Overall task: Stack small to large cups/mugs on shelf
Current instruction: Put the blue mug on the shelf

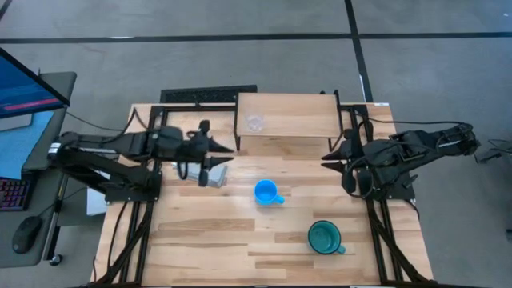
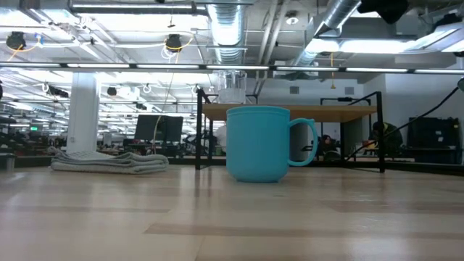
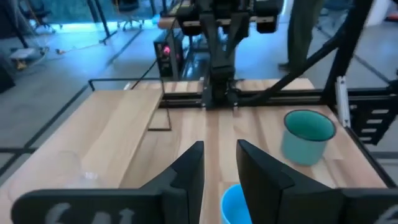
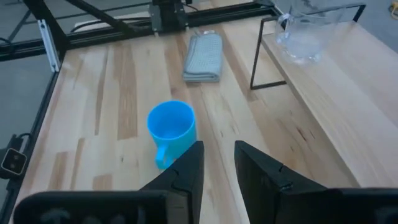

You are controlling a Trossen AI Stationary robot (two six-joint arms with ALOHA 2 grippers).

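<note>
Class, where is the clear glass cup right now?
In the high view, the clear glass cup stands on the shelf, toward its left end, beyond the blue mug.

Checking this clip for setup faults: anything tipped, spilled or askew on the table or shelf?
Nothing stands out. The clear glass cup stands upright on the shelf; the blue mug and teal mug stand upright on the table, no spills.

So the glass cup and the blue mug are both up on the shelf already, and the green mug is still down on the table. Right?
Not quite. Only the glass cup is on the shelf. The blue mug stands on the table, in front of the shelf, as the high view shows. The green mug is indeed still down on the table.
</note>
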